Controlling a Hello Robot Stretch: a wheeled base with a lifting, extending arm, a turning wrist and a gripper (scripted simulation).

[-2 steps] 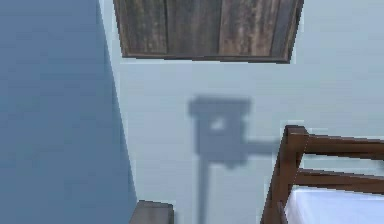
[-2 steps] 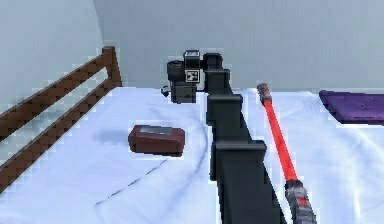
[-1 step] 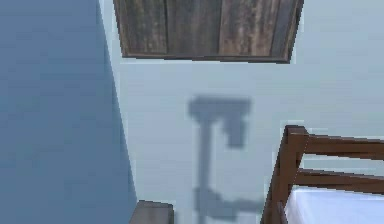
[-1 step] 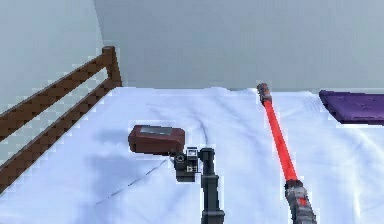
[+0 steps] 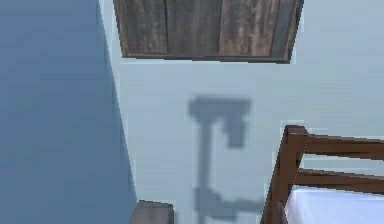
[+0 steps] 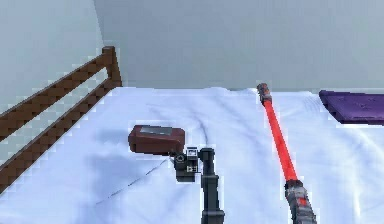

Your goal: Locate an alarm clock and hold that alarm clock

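Reaching across the bed (image 6: 100, 185) near a brown box (image 6: 155, 139).
End effector (image 6: 184, 160) is sitting close to the box; cannot tell whether it is holding anything.

The bed sheet (image 6: 90, 170) is plain white, its wooden frame (image 6: 111, 66) brown. The small box (image 6: 155, 139) is reddish-brown, the long rod (image 6: 279, 140) bright red with a grey handle, the cloth (image 6: 355, 106) purple, the arm (image 6: 211, 195) black.
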